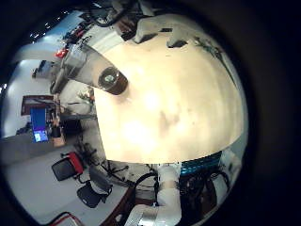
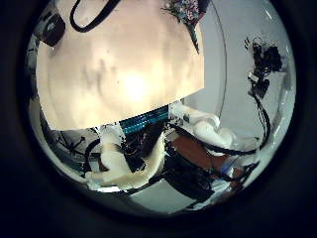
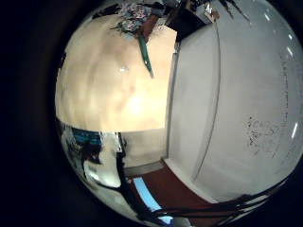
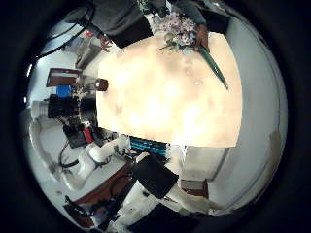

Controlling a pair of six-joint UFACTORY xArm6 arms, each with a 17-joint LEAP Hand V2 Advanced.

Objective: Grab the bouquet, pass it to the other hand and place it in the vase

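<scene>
Right thumb side palm view gives you the clearest look at the task's things. The bouquet (image 4: 181,29) lies flat on the table (image 4: 165,102), its blooms close to one edge of the tabletop and its stem trailing along the surface toward a corner. The vase (image 4: 100,85) stands upright near a different edge, well apart from the bouquet, with bare tabletop between them. Neither looms large here, so your right hand is not close over either of them.

From the right little finger side palm view you see the bouquet again, lying at the table's edge beside a plain wall panel (image 3: 227,104), with a person's hand touching it.

On the left little finger side palm view the vase is nearer to you. It stands close to the table's edge with its dark mouth turned toward the palm. Parts of the left hand (image 1: 158,26) show at the rim of that view, beyond the vase, clear of it. Office chairs (image 1: 73,169) stand on the floor past the table.

The left thumb side palm view catches the bouquet small at the far edge of the table.

You cannot tell from these views whether either hand's fingers are released or clenched. Nothing is in either one's grasp, and the bouquet rests on the table, outside the vase.
</scene>
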